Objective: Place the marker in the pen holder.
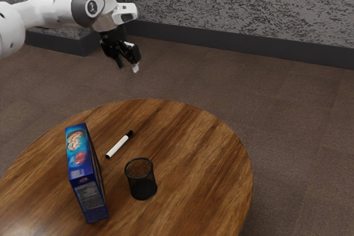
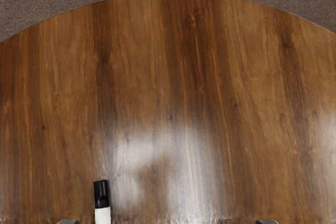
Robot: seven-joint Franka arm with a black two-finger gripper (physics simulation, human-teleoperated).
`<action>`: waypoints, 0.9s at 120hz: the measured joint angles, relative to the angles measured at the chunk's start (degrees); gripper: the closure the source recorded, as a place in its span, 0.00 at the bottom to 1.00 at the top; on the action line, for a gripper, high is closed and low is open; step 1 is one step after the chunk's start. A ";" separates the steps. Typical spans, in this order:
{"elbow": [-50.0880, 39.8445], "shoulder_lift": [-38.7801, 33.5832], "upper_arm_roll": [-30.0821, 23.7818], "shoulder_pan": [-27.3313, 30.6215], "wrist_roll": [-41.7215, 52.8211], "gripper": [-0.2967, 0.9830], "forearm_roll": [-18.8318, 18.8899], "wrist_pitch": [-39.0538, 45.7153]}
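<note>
Firstly, one end effector [image 1: 127, 65], black, two-fingered: wide, its fingers standing well apart with nothing held between them. Position: raised in the air, well apart from the marker. Carried by one white arm [image 1: 52, 8] with dark grey trim, entering from the exterior view's upper left.

Item, one marker [image 1: 118, 146]: white barrel, black cap, black tail end. Lying flat on the tabletop [image 1: 193, 158], outside the pen holder and apart from it, set at a slant in the exterior view, with the tail end nearer the box and the cap pointing away from it. In the wrist view, the cap and part of the white barrel are seen.

Item, one pen holder [image 1: 142, 183]: black, round, mesh-walled, open at the top. Upright on the tabletop, near the marker.

Item, one box [image 1: 84, 171]: blue, tall and narrow, printed with a food picture and a pale text panel. Standing upright, toward the exterior view's left from the pen holder, not touching it.

Support: the tabletop, round, brown wood with dark streaked grain and a glossy sheen. Surroundings: brown floor [image 1: 287, 131]; mottled grey wall [image 1: 232, 4] with a dark baseboard [image 1: 221, 40].
</note>
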 joint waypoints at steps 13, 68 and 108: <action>0.14 -0.51 0.04 0.04 0.13 0.35 0.13 -3.88; -7.38 14.64 3.75 -0.07 -0.18 0.25 2.57 -1.08; -12.03 15.00 3.67 -0.13 2.52 0.24 5.28 8.41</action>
